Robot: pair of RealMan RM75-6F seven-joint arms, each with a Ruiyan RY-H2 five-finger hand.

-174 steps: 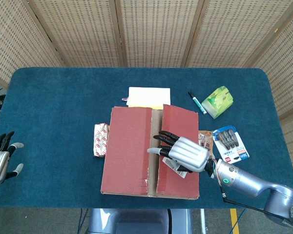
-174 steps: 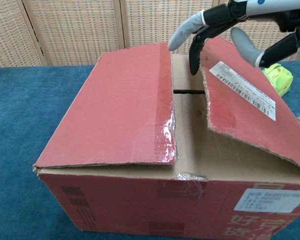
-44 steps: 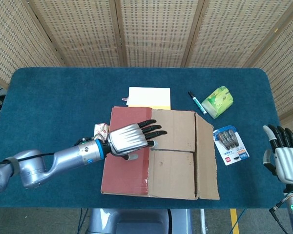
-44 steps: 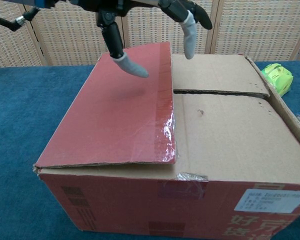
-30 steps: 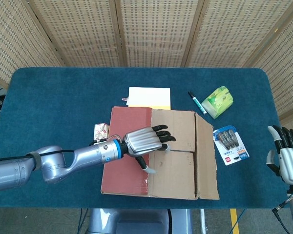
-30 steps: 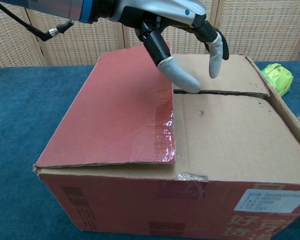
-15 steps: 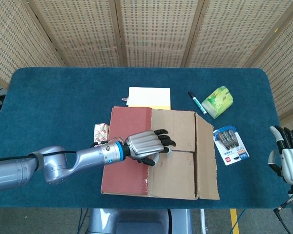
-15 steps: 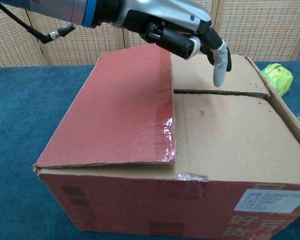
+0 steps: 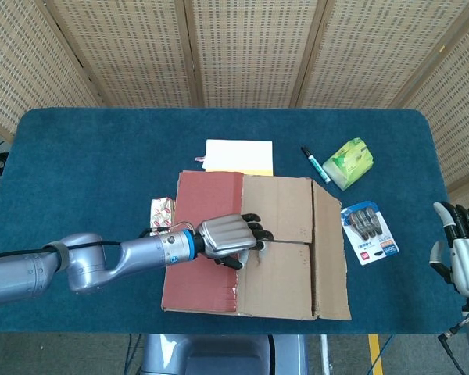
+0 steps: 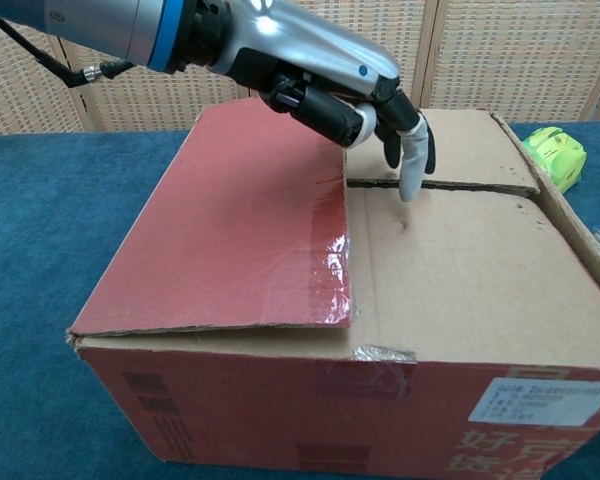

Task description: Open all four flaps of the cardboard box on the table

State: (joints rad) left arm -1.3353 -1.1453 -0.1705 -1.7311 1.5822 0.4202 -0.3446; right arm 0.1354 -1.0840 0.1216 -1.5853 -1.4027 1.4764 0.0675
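The cardboard box (image 9: pixel 277 269) stands mid-table. Its red left flap (image 9: pixel 205 234) (image 10: pixel 235 215) lies closed over the top. The right flap (image 9: pixel 329 250) (image 10: pixel 572 232) is folded out, baring two brown inner flaps (image 10: pixel 460 280) that meet at a slit. My left hand (image 9: pixel 228 236) (image 10: pixel 325 85) hovers over the red flap's inner edge with its fingers curled down. One fingertip (image 10: pixel 409 180) touches the cardboard beside the slit, and the hand holds nothing. My right hand (image 9: pixel 460 251) stays at the table's right edge, away from the box, fingers apart.
Behind the box lies a white and yellow pad (image 9: pixel 238 155). A marker (image 9: pixel 315 165) and a green pack (image 9: pixel 349 162) sit at the back right. A blister pack (image 9: pixel 369 229) lies right of the box, a small red-and-white packet (image 9: pixel 161 215) left of it.
My left hand has reached across the red flap, curled its spread fingers in and moved to the slit. Earlier the right hand folded the right flap out and withdrew.
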